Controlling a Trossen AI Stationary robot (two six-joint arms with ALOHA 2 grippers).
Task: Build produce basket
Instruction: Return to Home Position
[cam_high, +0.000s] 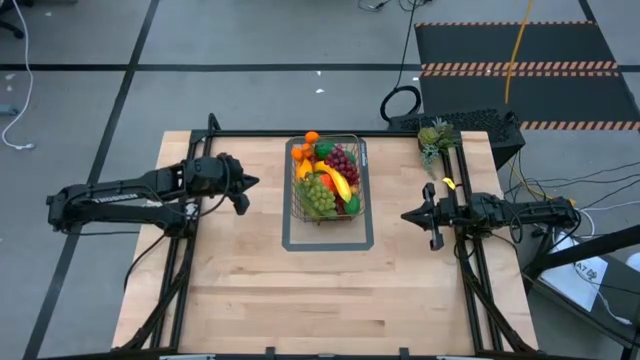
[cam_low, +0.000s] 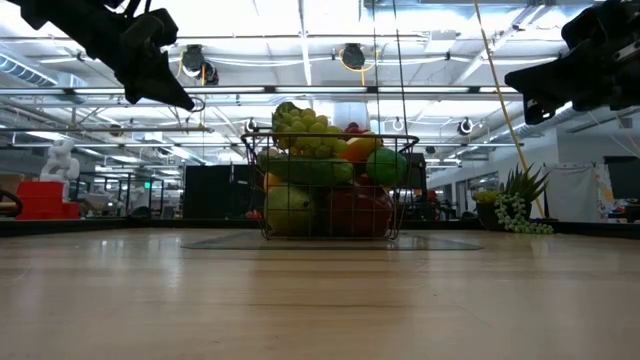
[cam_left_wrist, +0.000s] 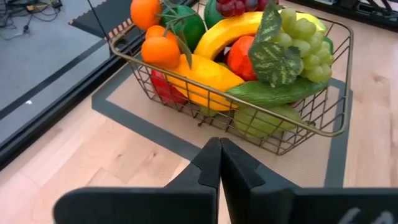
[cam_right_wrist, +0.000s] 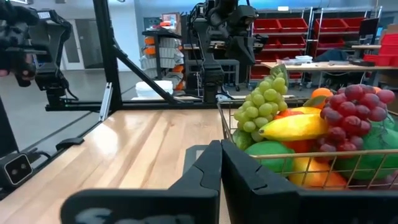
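Loading looks finished. The wire basket (cam_high: 326, 220) sits inside the flat grey outline (cam_high: 330, 243) on the wooden table (cam_high: 250, 300), heaped with produce. Green grapes (cam_high: 318, 196) and a banana (cam_high: 338, 182) are on top, purple grapes (cam_high: 343, 160) are beside them, and small oranges (cam_high: 308, 145) are at the basket's far end. No loose fruit shows outside the basket, so I'd judge you're on the go-home step, not another pick. Your left gripper (cam_left_wrist: 220, 144) hangs in the air on the basket's left, well apart from it and aimed at it, with its fingers pressed together on nothing. Your right gripper (cam_right_wrist: 221, 148) mirrors it on the basket's right. It is also well apart, with its fingers closed tip to tip and empty. In the low view both grippers sit higher than the basket's rim. The next move calls for drawing each arm straight back from the basket to rest. Keep the height and keep the fingers closed, with no sweep across the top. The heap stands above the rim, so a clip there could likely roll the grapes or banana out.
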